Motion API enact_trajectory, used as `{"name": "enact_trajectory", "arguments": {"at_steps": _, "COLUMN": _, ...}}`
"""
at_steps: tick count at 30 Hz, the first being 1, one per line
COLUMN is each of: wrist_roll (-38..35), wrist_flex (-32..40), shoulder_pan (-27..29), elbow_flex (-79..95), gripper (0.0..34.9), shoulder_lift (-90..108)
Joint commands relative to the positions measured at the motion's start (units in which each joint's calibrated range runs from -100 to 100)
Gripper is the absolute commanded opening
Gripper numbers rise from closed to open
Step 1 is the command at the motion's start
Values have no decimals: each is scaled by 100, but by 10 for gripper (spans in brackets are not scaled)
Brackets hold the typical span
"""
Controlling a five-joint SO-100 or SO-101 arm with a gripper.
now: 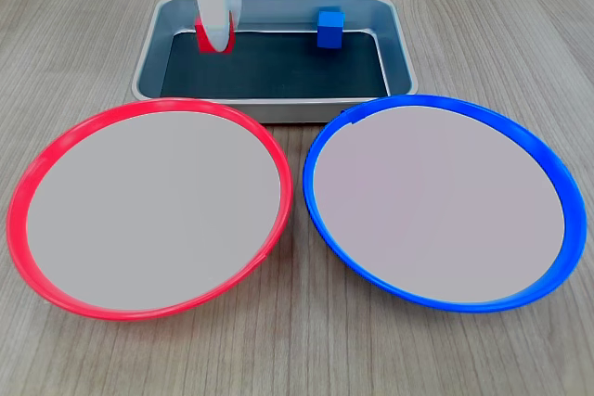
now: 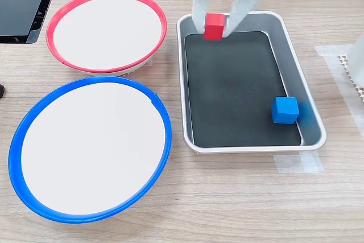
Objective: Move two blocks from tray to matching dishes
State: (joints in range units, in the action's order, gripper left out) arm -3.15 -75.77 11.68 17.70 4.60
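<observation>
My gripper (image 2: 217, 25) is closed on the red block (image 2: 214, 26) at the tray's (image 2: 310, 106) far end in the second exterior view; the blue block (image 2: 284, 110) sits near its right wall.

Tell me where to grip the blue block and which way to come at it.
Grip the blue block across two opposite flat faces, coming straight down from above. It sits flat on the tray bottom close to the wall, so a side approach looks blocked.
</observation>
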Motion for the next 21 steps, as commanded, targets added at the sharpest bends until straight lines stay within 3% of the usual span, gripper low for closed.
{"name": "enact_trajectory", "arguments": {"at_steps": 1, "wrist_roll": 132, "wrist_flex": -62, "shoulder_pan": -401, "elbow_flex": -2184, "gripper": 1, "shoulder_lift": -541}}
{"name": "enact_trajectory", "arguments": {"at_steps": 8, "wrist_roll": 142, "wrist_flex": 1771, "shoulder_pan": -439, "elbow_flex": -3249, "gripper": 3, "shoulder_lift": -2273}}
{"name": "enact_trajectory", "arguments": {"at_steps": 9, "wrist_roll": 78, "wrist_flex": 1944, "shoulder_pan": -410, "elbow_flex": -3194, "gripper": 16, "shoulder_lift": -2367}}
{"name": "enact_trajectory", "arguments": {"at_steps": 10, "wrist_roll": 29, "wrist_flex": 2043, "shoulder_pan": -373, "elbow_flex": -3112, "gripper": 56, "shoulder_lift": -2409}}
{"name": "enact_trajectory", "arguments": {"at_steps": 11, "wrist_roll": -98, "wrist_flex": 2274, "shoulder_pan": -326, "elbow_flex": -2866, "gripper": 154, "shoulder_lift": -2418}}
{"name": "enact_trajectory", "arguments": {"at_steps": 13, "wrist_roll": -274, "wrist_flex": 2447, "shoulder_pan": -298, "elbow_flex": -2557, "gripper": 254, "shoulder_lift": -2341}}
{"name": "enact_trajectory", "arguments": {"at_steps": 16, "wrist_roll": -357, "wrist_flex": 2447, "shoulder_pan": -260, "elbow_flex": -2338, "gripper": 225, "shoulder_lift": -2179}}
{"name": "enact_trajectory", "arguments": {"at_steps": 18, "wrist_roll": -440, "wrist_flex": 2299, "shoulder_pan": -260, "elbow_flex": -2147, "gripper": 152, "shoulder_lift": -1897}}
{"name": "enact_trajectory", "arguments": {"at_steps": 20, "wrist_roll": -557, "wrist_flex": 1927, "shoulder_pan": -326, "elbow_flex": -1938, "gripper": 27, "shoulder_lift": -1462}}
{"name": "enact_trajectory", "arguments": {"at_steps": 21, "wrist_roll": -669, "wrist_flex": 1655, "shoulder_pan": -382, "elbow_flex": -1801, "gripper": 3, "shoulder_lift": -1190}}
